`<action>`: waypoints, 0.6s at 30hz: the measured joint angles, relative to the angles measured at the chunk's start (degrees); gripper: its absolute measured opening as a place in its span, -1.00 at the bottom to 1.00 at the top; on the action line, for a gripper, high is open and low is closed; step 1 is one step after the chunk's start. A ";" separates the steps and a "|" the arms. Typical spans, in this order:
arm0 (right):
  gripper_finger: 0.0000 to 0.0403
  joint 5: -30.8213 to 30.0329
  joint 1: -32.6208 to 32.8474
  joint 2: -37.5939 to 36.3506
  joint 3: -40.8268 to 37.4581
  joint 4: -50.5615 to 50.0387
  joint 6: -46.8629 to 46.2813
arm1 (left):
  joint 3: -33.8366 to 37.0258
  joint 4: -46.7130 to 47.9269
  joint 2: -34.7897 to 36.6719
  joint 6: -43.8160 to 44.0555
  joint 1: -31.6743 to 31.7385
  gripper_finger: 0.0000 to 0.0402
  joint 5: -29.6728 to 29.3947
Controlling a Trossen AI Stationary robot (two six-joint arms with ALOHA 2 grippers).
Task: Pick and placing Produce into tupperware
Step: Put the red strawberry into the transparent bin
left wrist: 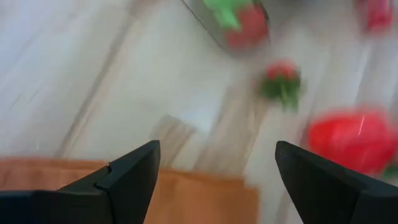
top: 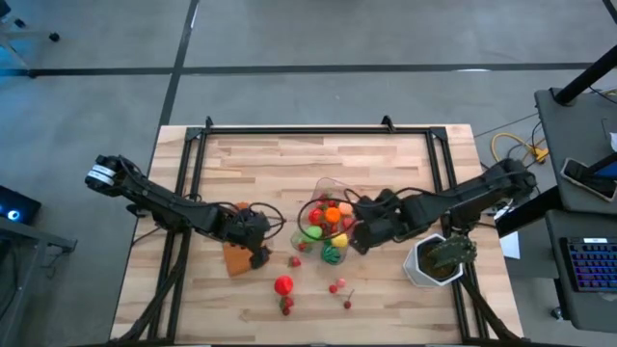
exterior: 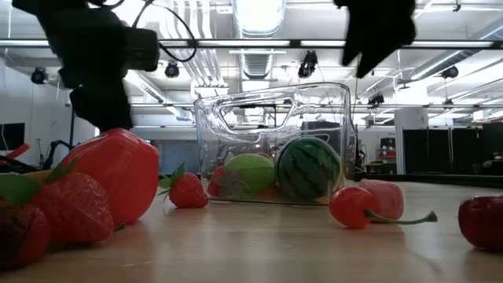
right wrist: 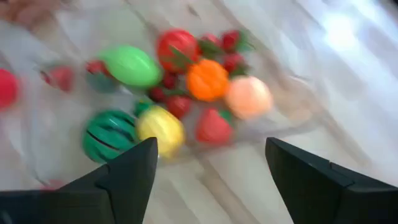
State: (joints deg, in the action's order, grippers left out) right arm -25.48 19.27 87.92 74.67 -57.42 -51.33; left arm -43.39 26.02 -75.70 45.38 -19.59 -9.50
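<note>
High view shows the right claw (top: 364, 234), spread and empty, hanging just beside the tupperware (top: 326, 189); a careless swing could knock it and spill fruit. Left claw (top: 258, 253), also spread, could nudge the big red fruit (top: 283, 285) off the counter (top: 289, 159).

A grey floor (top: 87, 145) crossed by dark lines is seen around the light wooden table (top: 318, 154). A dark desk (top: 578, 125) with a keyboard (top: 590, 262) stands beside it. Overhead, a ceiling (exterior: 259, 55) hung with strip lights (exterior: 259, 14) and ducts is shown.
</note>
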 joint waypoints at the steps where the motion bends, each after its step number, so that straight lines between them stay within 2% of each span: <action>1: 0.43 -0.19 0.23 -0.69 0.00 -2.28 -0.12 | -0.50 -0.07 0.00 4.21 -0.05 0.51 -1.41; 4: 0.42 -0.19 0.25 -2.15 -0.14 -8.82 -0.14 | -2.53 -0.13 -1.12 15.94 -0.32 0.51 -5.56; 8: 0.41 -0.22 0.21 -3.84 -0.35 -13.81 0.60 | -6.83 0.06 -6.37 22.48 -1.18 0.48 -6.49; 14: 0.39 -1.34 0.21 -7.79 -0.57 -14.61 3.98 | -18.48 0.82 -18.95 24.06 -2.79 0.33 -5.15; 18: 0.38 -4.46 0.21 -11.19 -0.57 -14.79 4.81 | -27.61 7.14 -25.76 19.39 -3.13 0.28 -4.02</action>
State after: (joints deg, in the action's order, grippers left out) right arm -29.94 19.49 76.73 74.11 -72.21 -46.52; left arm -71.00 33.17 -101.46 64.77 -22.71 -13.52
